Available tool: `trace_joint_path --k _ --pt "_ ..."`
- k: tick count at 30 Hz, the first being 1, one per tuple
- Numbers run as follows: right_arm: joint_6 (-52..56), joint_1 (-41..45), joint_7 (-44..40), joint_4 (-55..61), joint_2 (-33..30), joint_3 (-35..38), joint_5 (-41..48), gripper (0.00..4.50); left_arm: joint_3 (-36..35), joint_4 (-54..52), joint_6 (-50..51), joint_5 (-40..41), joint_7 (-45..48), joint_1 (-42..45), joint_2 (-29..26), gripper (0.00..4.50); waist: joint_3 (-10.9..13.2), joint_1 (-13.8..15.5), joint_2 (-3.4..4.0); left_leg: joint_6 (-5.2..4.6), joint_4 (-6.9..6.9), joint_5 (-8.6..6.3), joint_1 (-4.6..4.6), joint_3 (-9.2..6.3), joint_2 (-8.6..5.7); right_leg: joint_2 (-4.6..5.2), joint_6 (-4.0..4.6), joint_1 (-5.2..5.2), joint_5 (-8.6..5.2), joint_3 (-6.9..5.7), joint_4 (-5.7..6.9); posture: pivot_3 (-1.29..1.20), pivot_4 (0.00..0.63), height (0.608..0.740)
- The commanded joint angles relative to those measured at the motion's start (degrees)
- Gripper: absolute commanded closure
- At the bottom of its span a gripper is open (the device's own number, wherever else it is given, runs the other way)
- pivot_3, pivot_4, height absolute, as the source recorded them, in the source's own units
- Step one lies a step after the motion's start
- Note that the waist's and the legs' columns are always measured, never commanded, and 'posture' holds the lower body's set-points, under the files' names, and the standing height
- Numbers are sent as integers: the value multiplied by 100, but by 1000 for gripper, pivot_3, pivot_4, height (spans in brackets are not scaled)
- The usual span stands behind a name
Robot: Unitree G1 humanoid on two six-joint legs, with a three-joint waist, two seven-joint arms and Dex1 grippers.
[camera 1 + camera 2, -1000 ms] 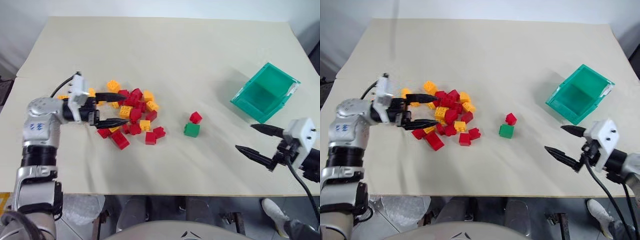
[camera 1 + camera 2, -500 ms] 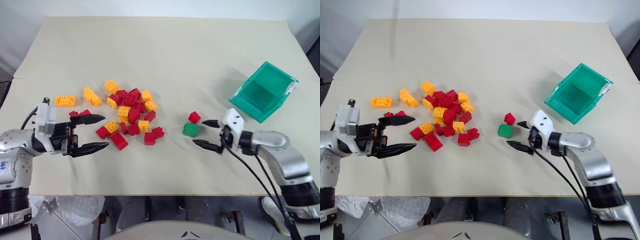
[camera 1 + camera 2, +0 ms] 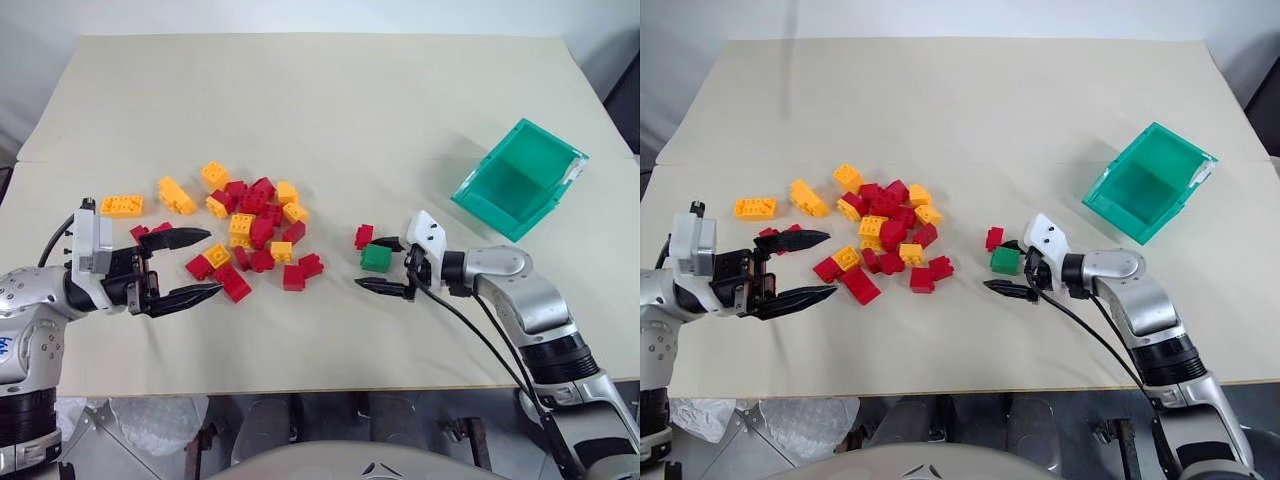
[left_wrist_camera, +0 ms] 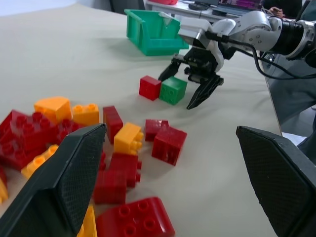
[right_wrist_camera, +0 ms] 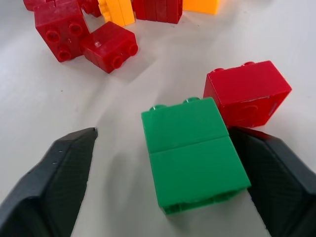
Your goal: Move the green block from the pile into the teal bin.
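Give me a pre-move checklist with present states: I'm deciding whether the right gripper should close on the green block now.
1. The green block sits between the right gripper's fingers: ok.
2. Fingers clamped on the block: not ok; a gap shows on one side in the right wrist view.
3. Nothing else in the grasp: not ok; a red brick touches the block beside one finger.
4. The teal bin stands upright, opening unobstructed: ok.
5. The left gripper is open, away from the block, beside the pile: ok.
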State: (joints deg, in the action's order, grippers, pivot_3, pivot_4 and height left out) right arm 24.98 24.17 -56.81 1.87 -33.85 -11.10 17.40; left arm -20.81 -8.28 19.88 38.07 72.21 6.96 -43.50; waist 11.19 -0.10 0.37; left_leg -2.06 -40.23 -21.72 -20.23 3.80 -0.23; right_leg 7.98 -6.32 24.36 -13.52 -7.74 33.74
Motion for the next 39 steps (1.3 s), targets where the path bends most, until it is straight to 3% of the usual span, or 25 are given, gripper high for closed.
trace_joint_path --k 1,5,6,17,22,28,32,37,39 --pt "-35 -49 -94 472 -144 235 128 1592 96 -5 -71 124 97 189 -7 0 0 2 0 0 0 0 -1 2 0 -1 0 2 0 1 0 0 150 740" --pt "74 -126 -39 737 -280 452 227 2914 282 137 -84 107 192 430 27 0 0 10 0 0 0 0 -2 6 0 -2 0 4 0 4 0 0 150 740" --pt "90 -159 -33 810 -316 512 253 3012 324 153 -80 109 212 474 40 0 0 8 0 0 0 0 -2 5 0 -1 0 4 0 4 1 0 150 740" --pt "260 -643 607 1369 -934 2116 518 3001 1127 655 -226 -127 264 1429 566 0 -1 72 -2 0 1 0 -2 15 -1 -5 -1 7 1 10 2 0 150 740" --pt "-24 -54 975 222 -1421 2524 73 3001 1933 994 -451 -950 -574 2287 1333 0 -1 116 -2 -5 -4 3 1 28 -4 -5 -1 6 8 18 4 0 150 740" --pt "-757 655 1378 -1305 -1561 2097 -765 3001 2266 1166 -563 -1307 -1150 2689 1992 0 -2 123 -4 -10 0 6 -6 38 1 -15 -5 10 16 21 -12 0 150 740" --pt "-1274 1366 1660 -2489 -1381 1765 -1208 1681 2309 1713 -949 -1461 -1237 3039 2330 0 -2 84 -3 -10 0 8 -8 90 4 -14 -5 14 17 23 -9 0 150 740" --pt "-1489 1535 1468 -2641 -1319 1671 -1207 133 2177 1814 -1073 -1368 -1155 3047 2301 0 -2 15 -3 -6 3 11 -8 89 12 -19 -5 15 17 21 -12 0 150 740" --pt "-1471 1485 1338 -2472 -1327 1676 -1135 29 2104 1755 -1078 -1315 -1081 2972 2200 0 -2 7 -3 -6 3 11 -10 88 11 -18 -5 15 17 21 -14 0 150 740"
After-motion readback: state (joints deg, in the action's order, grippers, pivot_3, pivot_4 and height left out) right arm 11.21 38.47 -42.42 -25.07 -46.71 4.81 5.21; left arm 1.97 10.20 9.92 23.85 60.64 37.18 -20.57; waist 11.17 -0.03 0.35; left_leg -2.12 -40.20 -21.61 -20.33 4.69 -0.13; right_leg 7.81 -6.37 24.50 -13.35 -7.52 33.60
